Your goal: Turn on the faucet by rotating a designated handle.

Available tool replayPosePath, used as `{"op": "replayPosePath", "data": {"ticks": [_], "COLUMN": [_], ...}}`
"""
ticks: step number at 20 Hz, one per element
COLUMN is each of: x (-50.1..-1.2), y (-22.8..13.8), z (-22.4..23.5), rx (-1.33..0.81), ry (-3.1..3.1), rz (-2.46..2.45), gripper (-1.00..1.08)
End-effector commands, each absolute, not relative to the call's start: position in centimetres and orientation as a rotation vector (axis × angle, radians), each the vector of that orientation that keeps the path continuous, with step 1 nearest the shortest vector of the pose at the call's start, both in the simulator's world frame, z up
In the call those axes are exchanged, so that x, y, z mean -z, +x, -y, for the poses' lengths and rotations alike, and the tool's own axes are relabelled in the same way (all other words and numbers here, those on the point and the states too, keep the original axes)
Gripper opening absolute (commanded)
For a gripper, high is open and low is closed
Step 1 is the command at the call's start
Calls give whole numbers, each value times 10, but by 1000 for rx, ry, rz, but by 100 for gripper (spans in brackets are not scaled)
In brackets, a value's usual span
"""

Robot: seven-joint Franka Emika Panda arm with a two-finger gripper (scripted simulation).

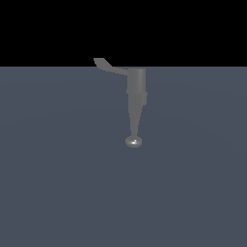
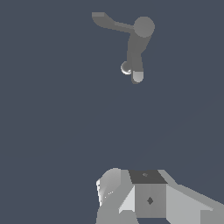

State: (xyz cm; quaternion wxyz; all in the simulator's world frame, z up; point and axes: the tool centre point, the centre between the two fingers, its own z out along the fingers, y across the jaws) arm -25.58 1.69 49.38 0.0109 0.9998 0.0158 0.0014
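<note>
Your hand (image 2: pixel 151 197) appears only in the wrist view, as pale blocky parts at the frame's edge; you cannot tell whether it is released or clenched, and it grasps nothing visible. Well apart from it stands the faucet (image 2: pixel 139 43) on the grey surface (image 2: pixel 52 131). The exterior view shows no arm, only the faucet (image 1: pixel 136 96), its handle (image 1: pixel 110 66) reaching toward the exterior view's left.

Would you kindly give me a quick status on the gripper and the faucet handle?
Gripper clear of faucet, jaw state unclear. Handle untouched, sticking sideways. Nothing in the way.
</note>
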Motion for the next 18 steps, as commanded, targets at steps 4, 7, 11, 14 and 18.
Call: {"op": "replayPosePath", "data": {"ticks": [4,7,11,14,18], "x": [-494,-494,-493,-492,-491], "y": [-257,-255,-250,-243,-232], "z": [-20,-19,-20,-20,-22], "rx": [-4,-4,-4,-3,-2], "ry": [3116,3119,3125,3133,3143], "rz": [-47,-37,0,46,129], "gripper": [-100,-100,-100,-100,-100]}}
